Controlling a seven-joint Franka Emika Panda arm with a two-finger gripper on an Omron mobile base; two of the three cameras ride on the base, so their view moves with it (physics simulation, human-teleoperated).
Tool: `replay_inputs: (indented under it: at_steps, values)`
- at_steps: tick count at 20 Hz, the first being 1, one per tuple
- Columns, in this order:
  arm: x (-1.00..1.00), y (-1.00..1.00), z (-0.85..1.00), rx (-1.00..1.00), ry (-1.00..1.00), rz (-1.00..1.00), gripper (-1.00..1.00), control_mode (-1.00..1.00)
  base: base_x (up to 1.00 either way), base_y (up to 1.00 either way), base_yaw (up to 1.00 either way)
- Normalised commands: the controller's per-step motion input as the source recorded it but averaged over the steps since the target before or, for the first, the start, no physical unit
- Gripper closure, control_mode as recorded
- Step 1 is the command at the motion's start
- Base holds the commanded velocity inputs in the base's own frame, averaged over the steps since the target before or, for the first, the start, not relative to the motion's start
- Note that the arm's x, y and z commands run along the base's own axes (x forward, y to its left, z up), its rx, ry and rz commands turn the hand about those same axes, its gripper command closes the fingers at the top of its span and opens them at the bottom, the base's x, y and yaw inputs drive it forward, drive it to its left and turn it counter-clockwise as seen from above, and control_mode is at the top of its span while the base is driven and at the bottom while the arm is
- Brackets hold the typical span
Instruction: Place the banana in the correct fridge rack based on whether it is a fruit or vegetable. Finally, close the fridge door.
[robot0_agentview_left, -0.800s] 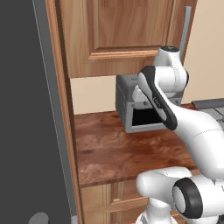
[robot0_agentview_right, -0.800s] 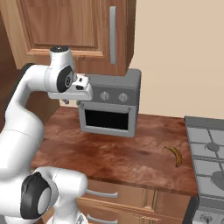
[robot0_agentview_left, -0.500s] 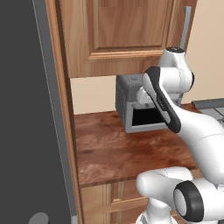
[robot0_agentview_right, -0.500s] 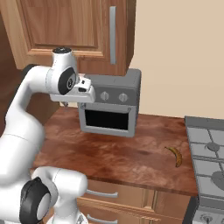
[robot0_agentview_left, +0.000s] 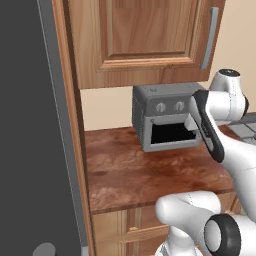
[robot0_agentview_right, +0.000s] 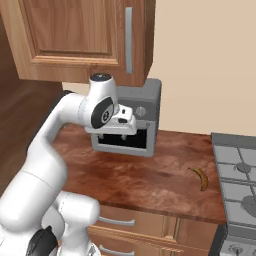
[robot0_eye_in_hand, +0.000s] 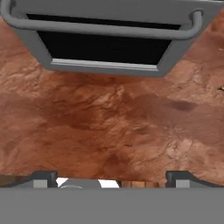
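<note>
The fridge (robot0_agentview_left: 30, 125) fills the left edge of the left base view, its dark side beside the wooden counter (robot0_agentview_right: 145, 180). A grey toaster oven (robot0_agentview_right: 135, 120) sits at the back against the wall. The arm (robot0_agentview_right: 65, 125) is raised over the counter, so its gripper (robot0_eye_in_hand: 111, 177) looks down with jaws wide and nothing between them. The banana (robot0_agentview_right: 200, 177) lies flat near the stove (robot0_agentview_right: 237, 185), well apart from the gripper, not yet picked up.

Your counter and what sits on it

You have a reddish-brown wooden counter (robot0_agentview_right: 150, 175) carrying a grey toaster oven (robot0_agentview_right: 137, 120) at the back against the wall, door facing you, and the banana (robot0_agentview_right: 200, 177) lying flat near the counter's right end, close beside the stove (robot0_agentview_right: 237, 185) and well apart from the oven.
</note>
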Motion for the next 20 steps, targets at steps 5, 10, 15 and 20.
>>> replay_inputs:
  at_steps: [5,10,15,20]
  values:
    - [-0.09,-0.79,-0.3,-0.16,0.1,-0.05,-1.0,-1.0,0.0,0.0,0.0]
    - [-0.12,-0.81,-0.35,-0.2,0.1,-0.09,-1.0,-1.0,0.0,0.0,0.0]
    - [0.0,-0.89,-0.46,-0.16,0.07,-0.12,-1.0,-1.0,0.0,0.0,0.0]
    - [0.0,-0.95,-0.41,0.01,0.0,-0.1,-1.0,-1.0,0.0,0.0,0.0]
